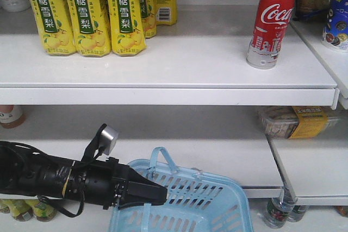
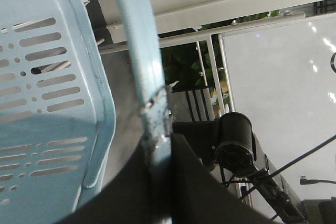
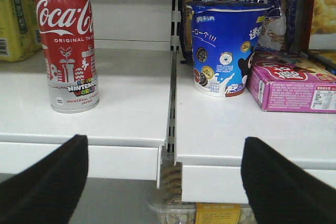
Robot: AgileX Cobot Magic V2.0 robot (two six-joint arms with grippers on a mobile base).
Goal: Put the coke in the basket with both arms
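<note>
Left gripper [image 2: 160, 192] around basket handle [image 2: 131, 35]

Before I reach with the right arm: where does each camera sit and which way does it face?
Exterior front-facing: before the shelves, facing them; left gripper clamps the basket handle low left, coke on the upper shelf.
Left wrist: on the left arm, looking along the gripper at the clamped handle and the basket.
Right wrist: facing the upper shelf, level with the coke; the open right gripper frames the bottom edge.
Shared: coke in front and right wrist; basket in front and left wrist.
</note>
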